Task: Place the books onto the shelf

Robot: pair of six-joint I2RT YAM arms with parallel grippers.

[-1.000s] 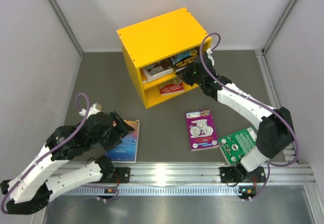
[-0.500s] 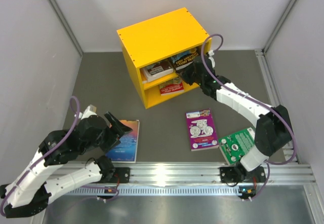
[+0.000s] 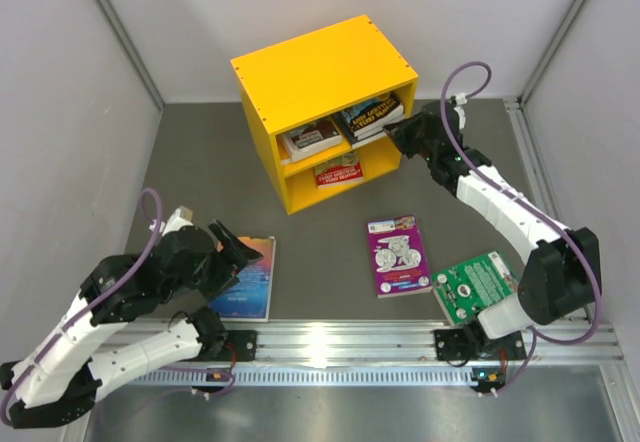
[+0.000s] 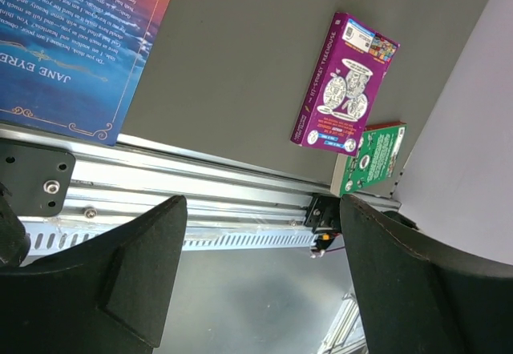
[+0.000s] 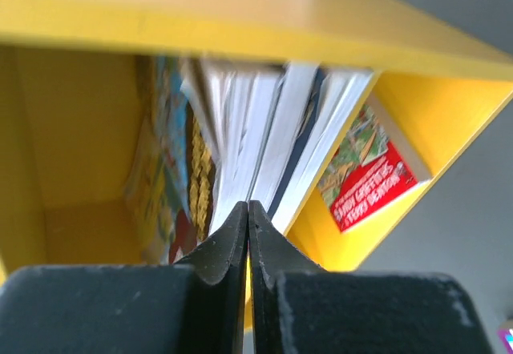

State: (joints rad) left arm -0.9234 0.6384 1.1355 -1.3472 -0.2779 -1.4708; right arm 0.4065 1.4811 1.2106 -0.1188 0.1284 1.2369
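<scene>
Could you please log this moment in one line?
left gripper: open, near blue paperback | right gripper: shut, at yellow wooden shelf | purple paperback, green paperback: on table

Smooth yellow painted shelf (image 3: 310,67), matt grey table (image 3: 320,232), ribbed metal rail (image 3: 400,340)

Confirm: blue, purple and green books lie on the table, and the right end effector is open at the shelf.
One error: the right end effector is shut at the shelf, as the right wrist view shows. The blue book, purple book and green book lie on the table.
</scene>
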